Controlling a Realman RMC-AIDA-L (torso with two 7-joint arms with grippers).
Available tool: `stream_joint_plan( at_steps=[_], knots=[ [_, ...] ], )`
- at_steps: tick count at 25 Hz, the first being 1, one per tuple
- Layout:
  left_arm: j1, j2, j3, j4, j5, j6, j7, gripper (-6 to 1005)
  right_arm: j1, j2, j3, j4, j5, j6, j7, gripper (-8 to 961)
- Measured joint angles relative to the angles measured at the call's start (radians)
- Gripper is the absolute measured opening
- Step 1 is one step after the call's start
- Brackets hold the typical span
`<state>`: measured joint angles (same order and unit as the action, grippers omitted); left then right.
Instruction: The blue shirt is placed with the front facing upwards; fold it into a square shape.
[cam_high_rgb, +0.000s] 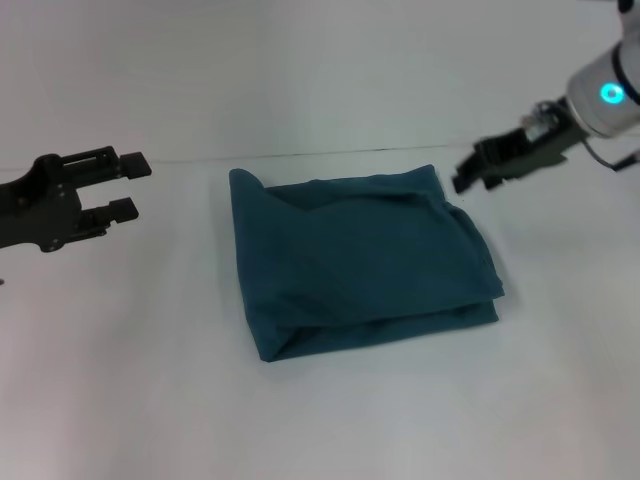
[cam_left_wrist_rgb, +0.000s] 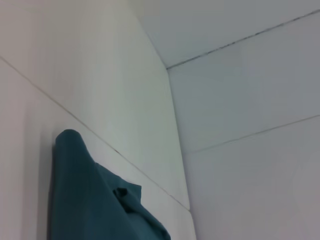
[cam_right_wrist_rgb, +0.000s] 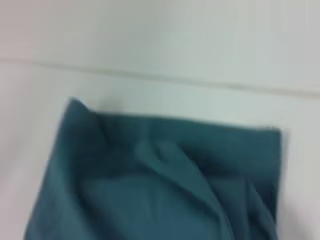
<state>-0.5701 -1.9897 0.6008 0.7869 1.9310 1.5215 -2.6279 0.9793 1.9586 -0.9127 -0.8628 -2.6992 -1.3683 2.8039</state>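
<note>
The right pincer (cam_high_rgb: 470, 172) hangs just off the far right corner of the blue shirt (cam_high_rgb: 360, 255); its spread I cannot tell. The left pincer (cam_high_rgb: 128, 185), fingers parted and empty, stands well off the shirt's left edge. The shirt lies folded, near-square, mid-worktop (cam_high_rgb: 120, 400).

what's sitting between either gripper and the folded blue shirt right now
Nothing visible. The dark teal-blue cotton shirt lies folded alone on the white table; the left gripper hangs open off its left side, the right gripper near its far right corner, only bare tabletop between.
</note>
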Motion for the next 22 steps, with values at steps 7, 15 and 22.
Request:
stream_joint_plan(
  at_steps=[7,15,22],
  knots=[
    [0.003,-0.002,-0.021,0.000,-0.003,0.000,0.008,719,0.017,0.079,-0.081,0.031,0.006,0.246,-0.059,437],
    [0.005,-0.003,-0.023,0.000,-0.003,-0.009,0.008,721,0.064,0.104,-0.237,0.185,-0.084,0.432,-0.075,436],
    [0.002,-0.003,-0.023,-0.006,-0.003,-0.023,0.008,721,0.088,0.115,-0.239,0.236,-0.141,0.504,-0.068,441]
  ],
)
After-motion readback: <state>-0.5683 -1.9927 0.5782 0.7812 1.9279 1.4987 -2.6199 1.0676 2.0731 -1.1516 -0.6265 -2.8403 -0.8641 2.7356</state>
